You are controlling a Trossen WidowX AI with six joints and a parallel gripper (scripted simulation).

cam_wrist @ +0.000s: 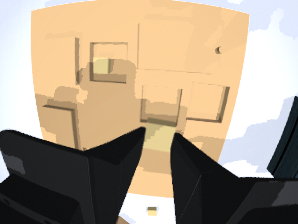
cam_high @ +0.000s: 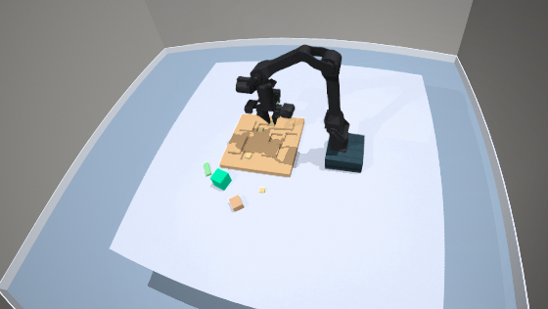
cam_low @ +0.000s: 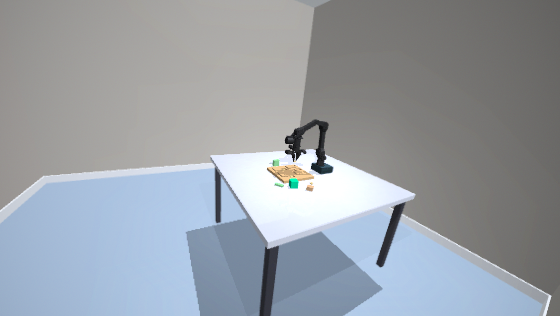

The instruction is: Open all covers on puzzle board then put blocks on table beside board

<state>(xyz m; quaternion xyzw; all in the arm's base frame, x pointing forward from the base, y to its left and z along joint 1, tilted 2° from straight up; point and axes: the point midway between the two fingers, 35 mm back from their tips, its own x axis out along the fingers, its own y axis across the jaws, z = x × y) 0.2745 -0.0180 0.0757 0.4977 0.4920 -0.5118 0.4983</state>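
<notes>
You had one gripper (cam_high: 269, 122) (cam_low: 295, 159) (cam_wrist: 158, 135), clenched on a pale yellow block (cam_wrist: 160, 138), above the puzzle board (cam_high: 256, 170) (cam_low: 285, 179) (cam_wrist: 110, 110). Item: a second yellow block (cam_high: 260, 129) (cam_wrist: 101, 65), in a board well. Beside the board, on your table (cam_high: 342, 220) (cam_low: 340, 200): a teal cube (cam_high: 220, 179) (cam_low: 293, 183), a slim green piece (cam_high: 207, 169) (cam_low: 279, 185), an orange block (cam_high: 236, 202) (cam_low: 310, 188), a small yellow piece (cam_high: 262, 190) (cam_wrist: 152, 211), and a light-green block (cam_low: 276, 162).
</notes>
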